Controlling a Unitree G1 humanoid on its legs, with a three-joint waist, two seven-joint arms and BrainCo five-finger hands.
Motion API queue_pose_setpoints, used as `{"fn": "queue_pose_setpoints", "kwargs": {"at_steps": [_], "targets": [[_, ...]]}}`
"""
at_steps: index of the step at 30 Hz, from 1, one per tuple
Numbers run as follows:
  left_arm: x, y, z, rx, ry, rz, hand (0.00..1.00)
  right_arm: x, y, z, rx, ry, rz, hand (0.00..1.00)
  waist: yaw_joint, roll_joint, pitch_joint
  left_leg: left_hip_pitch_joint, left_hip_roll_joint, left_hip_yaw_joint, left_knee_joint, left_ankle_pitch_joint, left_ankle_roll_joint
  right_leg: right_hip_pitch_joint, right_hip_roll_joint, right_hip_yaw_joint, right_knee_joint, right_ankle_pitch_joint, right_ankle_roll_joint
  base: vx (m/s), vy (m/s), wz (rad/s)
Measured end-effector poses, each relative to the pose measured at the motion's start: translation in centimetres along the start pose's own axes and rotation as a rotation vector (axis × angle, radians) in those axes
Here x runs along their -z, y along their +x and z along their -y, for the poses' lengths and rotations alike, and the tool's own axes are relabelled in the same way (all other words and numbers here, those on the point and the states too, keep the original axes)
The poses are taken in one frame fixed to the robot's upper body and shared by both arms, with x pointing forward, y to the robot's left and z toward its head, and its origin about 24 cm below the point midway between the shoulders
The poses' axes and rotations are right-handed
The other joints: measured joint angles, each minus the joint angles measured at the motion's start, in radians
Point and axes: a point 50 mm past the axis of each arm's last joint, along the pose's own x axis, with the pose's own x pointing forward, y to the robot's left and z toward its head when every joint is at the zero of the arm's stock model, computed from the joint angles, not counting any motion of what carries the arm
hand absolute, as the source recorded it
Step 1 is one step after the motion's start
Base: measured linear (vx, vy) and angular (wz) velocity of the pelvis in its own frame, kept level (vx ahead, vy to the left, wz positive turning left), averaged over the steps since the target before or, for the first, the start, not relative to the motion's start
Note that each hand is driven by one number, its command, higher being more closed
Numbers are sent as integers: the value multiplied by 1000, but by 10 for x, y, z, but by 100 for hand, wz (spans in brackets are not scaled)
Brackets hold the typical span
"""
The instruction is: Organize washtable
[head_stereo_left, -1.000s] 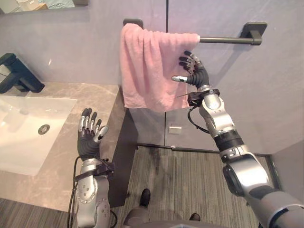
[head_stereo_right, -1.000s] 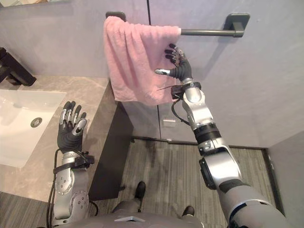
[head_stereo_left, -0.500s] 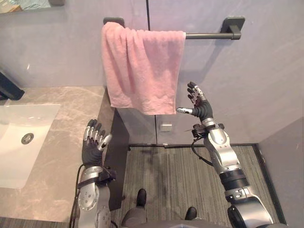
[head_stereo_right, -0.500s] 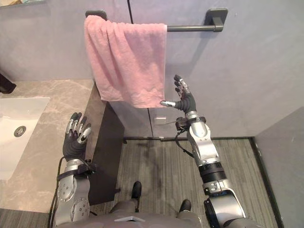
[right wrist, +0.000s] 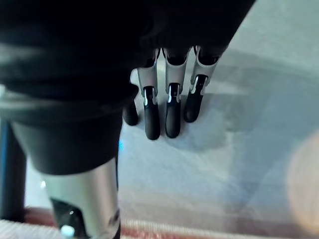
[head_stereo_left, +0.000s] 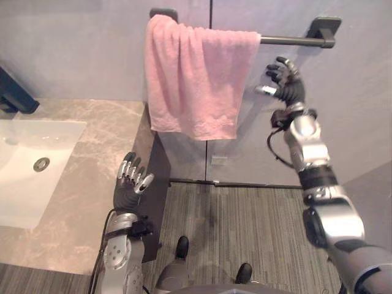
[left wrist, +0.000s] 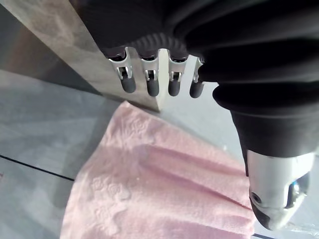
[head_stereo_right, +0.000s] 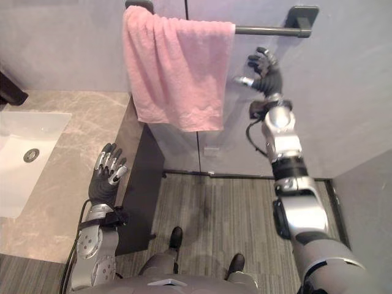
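A pink towel (head_stereo_left: 196,76) hangs in folds over the left half of a dark wall rail (head_stereo_left: 293,41). My right hand (head_stereo_left: 284,81) is raised just right of the towel's upper edge, a little below the bare rail; it is open with relaxed fingers (right wrist: 169,107) and holds nothing. The left hand (head_stereo_left: 131,184) is open and upright, palm inward, over the right edge of the marble counter (head_stereo_left: 92,153). Past its straight fingers (left wrist: 149,79) the left wrist view shows the towel (left wrist: 164,189) and the counter's corner.
A white sink basin (head_stereo_left: 27,168) with a drain is set in the counter at the left, and a dark tap (head_stereo_left: 13,95) stands behind it. The counter's dark side panel (head_stereo_left: 160,177) drops to a grey striped floor (head_stereo_left: 245,226). The grey wall is behind the rail.
My right hand has moved at about the same height to the towel's upper right edge near the rail. The camera has shifted. The left hand stays open by the counter edge.
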Motion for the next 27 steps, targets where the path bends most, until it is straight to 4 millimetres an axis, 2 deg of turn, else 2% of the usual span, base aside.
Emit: {"fn": "queue_pose_setpoints", "kwargs": {"at_steps": [3, 7, 10, 13, 14, 15, 17, 20, 27], "targets": [[1, 2, 1, 1, -17, -3, 0, -12, 10, 14, 42, -20, 12, 0, 18, 6, 4, -21, 0, -31, 0, 5, -2, 0, 7, -33, -8, -1, -1, 5, -24, 30], [1, 8, 5, 26, -17, 5, 0, -20, 13, 24, 115, 39, 29, 0, 20, 36, 21, -47, 0, -83, 0, 10, 5, 3, 16, -78, -8, -3, -3, -53, 13, 30], [0, 11, 8, 43, -17, 13, 0, -23, 14, 21, 117, 74, 43, 0, 24, 46, 28, -63, 3, -94, 0, 11, 5, 2, 22, -102, -11, -5, -5, -62, 9, 26], [1, 9, 5, 26, -20, 7, 0, -31, 5, -14, -3, 125, 112, 0, 26, 58, 36, -64, 1, -92, 0, 11, 5, 7, 20, -114, -14, -16, -9, -3, -2, 9], [1, 7, 4, 15, -21, 7, 0, -28, -2, -32, -70, 144, 121, 0, 26, 58, 36, -63, 0, -89, 0, 11, 5, 7, 19, -114, -15, -16, -9, 32, -10, 1], [1, 7, 3, 10, -24, 8, 0, -24, -6, -41, -102, 156, 115, 0, 26, 58, 36, -63, 0, -89, 0, 12, 5, 8, 18, -114, -15, -16, -9, 53, -21, 4], [2, 6, 6, 0, -46, 10, 0, -4, -22, -67, -183, 223, 53, 0, 32, 57, 36, -63, -4, -88, 0, 26, 4, 10, 14, -118, -10, -20, -6, 68, -31, 8], [3, 5, 8, -7, -63, 10, 0, 18, -37, -82, -223, 252, -8, 0, 38, 56, 37, -59, -12, -87, 2, 29, 3, 11, 4, -120, 0, -23, 1, 80, -33, 5], [3, 4, 6, -35, -73, 12, 0, 30, -46, -90, -281, 227, -51, 0, 33, 54, 38, -44, -16, -79, 0, 30, 2, 18, -4, -118, 13, -35, -1, 25, -5, -1]]}}
